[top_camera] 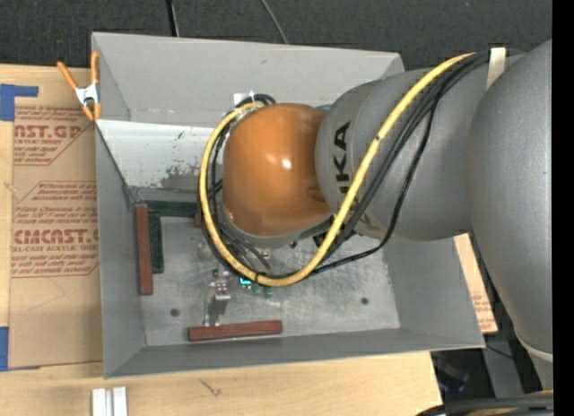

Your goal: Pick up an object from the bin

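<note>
While the end effector (216,302) hangs just above the reddish-brown bar (235,330) lying along the near wall of the bin (269,73), released or clenched I cannot tell; likely the approach step, next needing descent onto that bar

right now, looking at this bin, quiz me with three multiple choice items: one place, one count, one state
1. The gripper hangs over which part of the bin? A the lower middle of the floor B the upper left corner C outside the rim
2. How many reddish-brown bars lie inside? A one B two C four
3. The lower bar is A lying flat on the floor B lifted clear C leaning over the rim
Key: 1 A, it sits close by the lower bar; 2 B, the left bar and the lower bar; 3 A, it lies flat along the wall.
</note>
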